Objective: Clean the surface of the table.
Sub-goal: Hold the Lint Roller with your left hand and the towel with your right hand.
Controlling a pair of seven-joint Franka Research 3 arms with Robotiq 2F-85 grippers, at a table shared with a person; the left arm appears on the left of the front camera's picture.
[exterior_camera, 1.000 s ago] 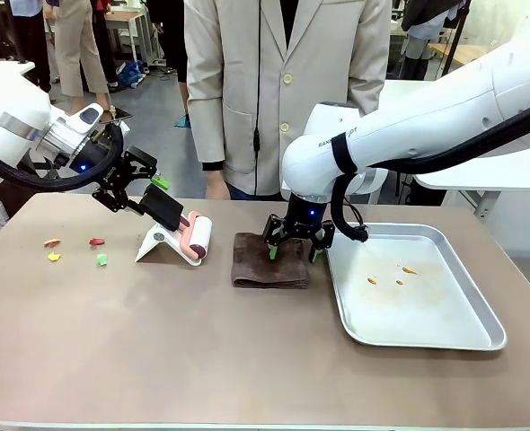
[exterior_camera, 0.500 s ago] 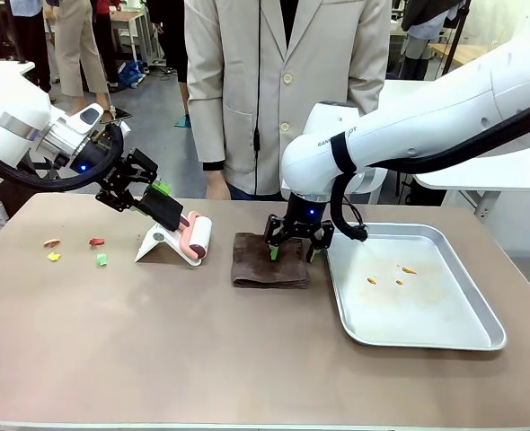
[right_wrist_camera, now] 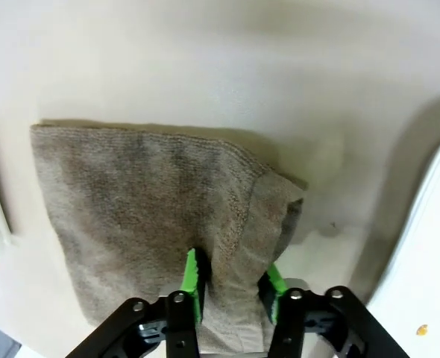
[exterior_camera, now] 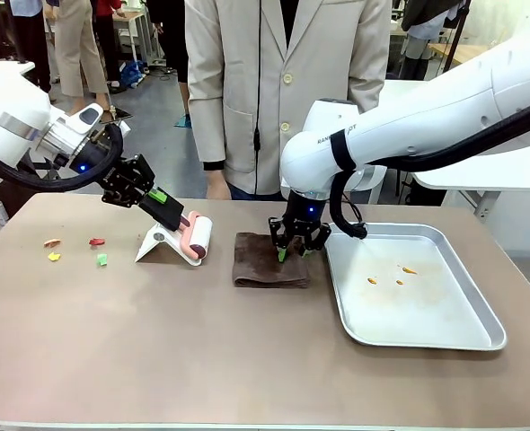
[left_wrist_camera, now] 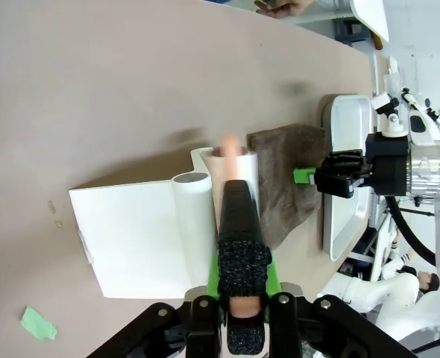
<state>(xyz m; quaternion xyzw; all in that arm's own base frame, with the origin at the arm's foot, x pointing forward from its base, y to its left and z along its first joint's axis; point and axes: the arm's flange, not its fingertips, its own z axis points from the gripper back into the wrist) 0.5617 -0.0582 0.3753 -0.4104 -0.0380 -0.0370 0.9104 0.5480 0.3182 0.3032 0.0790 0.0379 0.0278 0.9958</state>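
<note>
Left gripper [exterior_camera: 161, 197], wide a second ago, now clamped on lint roller [exterior_camera: 196, 235] handle. Right gripper [exterior_camera: 291, 249] likewise narrowed, closing on cloth [exterior_camera: 258, 263], apparently a raised fold, on table [exterior_camera: 157, 341].

Tan table [exterior_camera: 157, 359]. Dark brown towel [exterior_camera: 258, 262]. Silver tray [exterior_camera: 427, 310] right of it. Pink-and-white roller [exterior_camera: 196, 238] on white stand [exterior_camera: 157, 244] left of it. Red, yellow, green scraps [exterior_camera: 101, 259] farther left.

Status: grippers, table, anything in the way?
Left gripper shut on lint roller handle. Right gripper closing on brown towel. Table: coloured scraps at left, uncleared. Nothing blocking.
</note>
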